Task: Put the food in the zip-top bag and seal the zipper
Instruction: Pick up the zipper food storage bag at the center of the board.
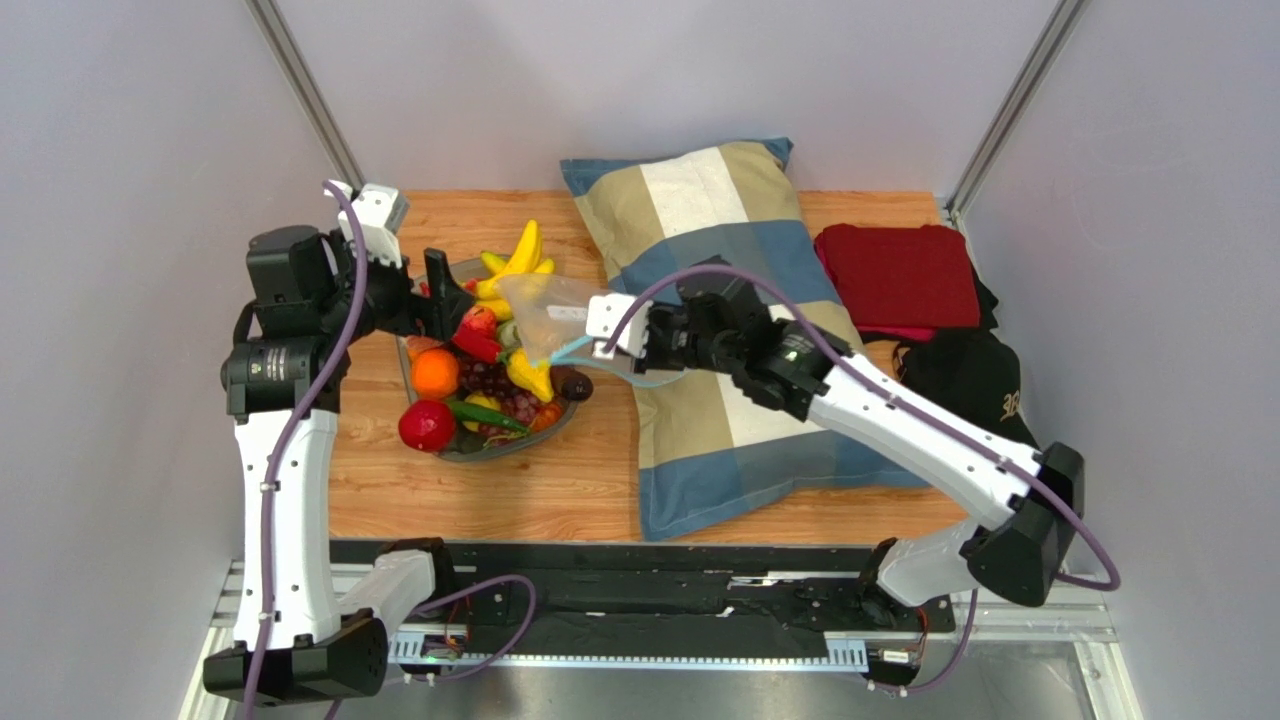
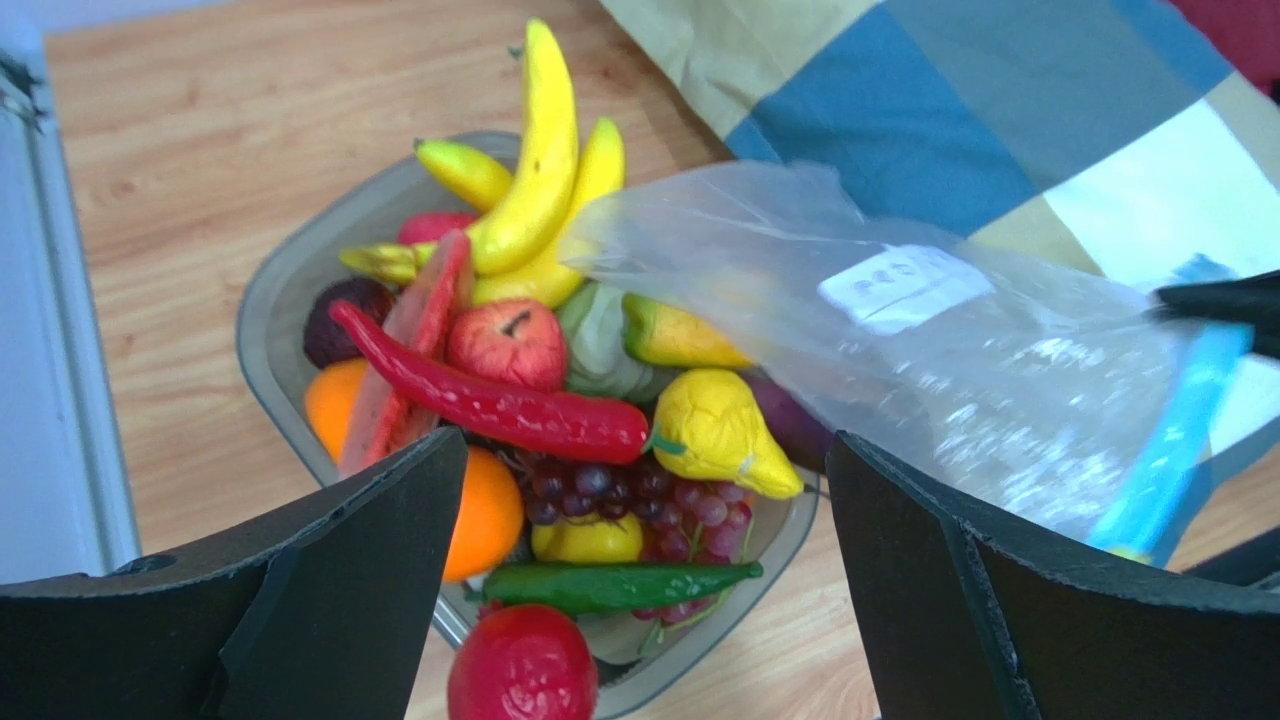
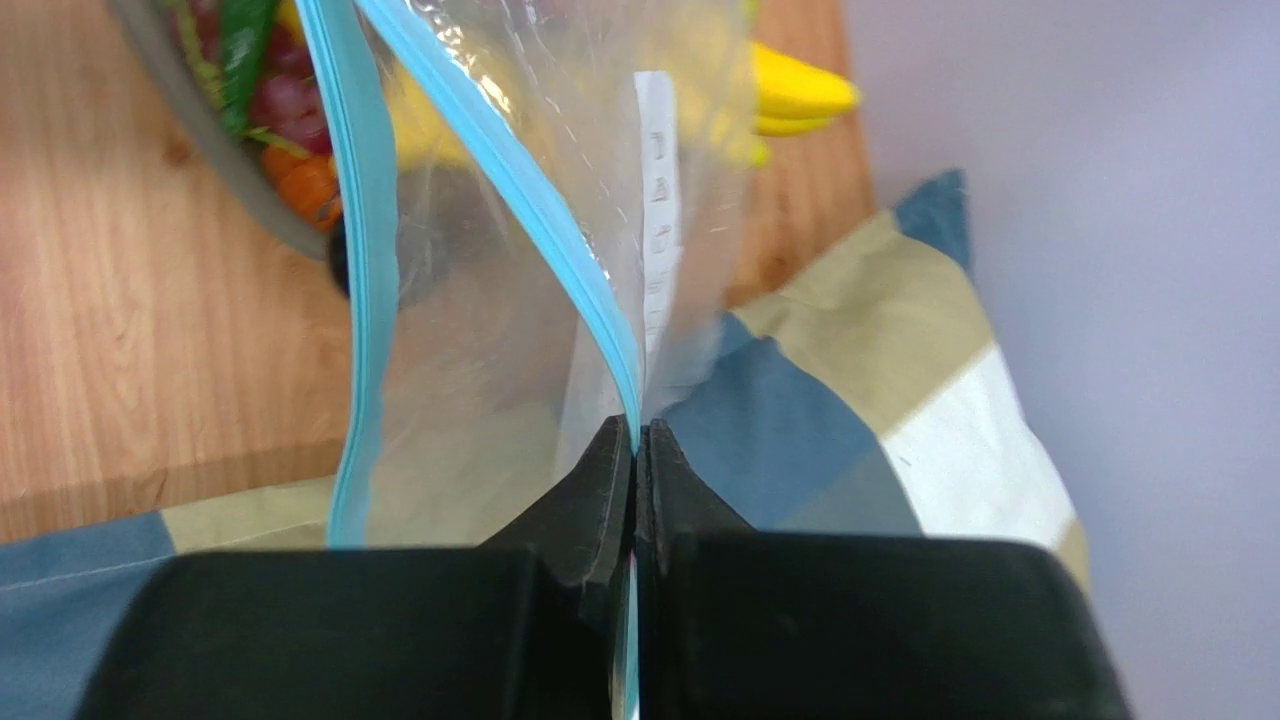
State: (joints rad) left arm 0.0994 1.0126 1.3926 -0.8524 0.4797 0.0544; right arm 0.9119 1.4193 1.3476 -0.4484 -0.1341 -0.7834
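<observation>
Two arms split the work: the right gripper [image 3: 634,435], clamped on one lip of the zipper [image 3: 519,168], hangs the zip-top bag [image 2: 932,345] with its mouth parted at the dish's [image 2: 271,300] 2 o'clock rim, seemingly so the left gripper [image 2: 646,443], fingers spread above the food [image 2: 511,345], can load it.

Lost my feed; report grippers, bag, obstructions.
Right gripper shut on zip-top bag at zipper, mouth open. Left gripper open, empty, over dish. Toy food in dish; bag looks empty. No obstruction seen.

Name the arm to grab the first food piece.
Left: the left tool hangs open over the food in the dish; the right tool is shut on the zipper, holding the zip-top bag.
</observation>
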